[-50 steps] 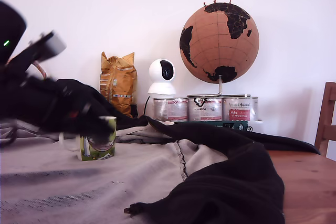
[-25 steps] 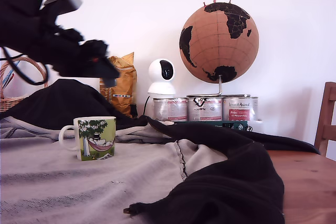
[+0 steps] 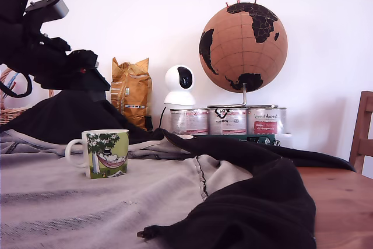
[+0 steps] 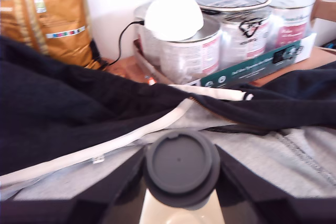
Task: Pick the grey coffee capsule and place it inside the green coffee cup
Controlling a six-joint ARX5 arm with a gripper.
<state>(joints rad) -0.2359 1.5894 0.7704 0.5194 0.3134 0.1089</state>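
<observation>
Between end effector (image 4: 181, 203) fingers, grey capsule (image 4: 181, 166)

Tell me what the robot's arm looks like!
The arm is black and chunky, with a boxy grey-topped part up high and a black cable looping underneath. Its end effector is black too, with a tiny red spot.

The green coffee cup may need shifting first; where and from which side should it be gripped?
By the wall at its rim, from straight above: the green coffee cup stands upright, nothing over it. Its handle juts to the exterior view's left, so close across the other sides. The pincer holds the grey coffee capsule.
</observation>
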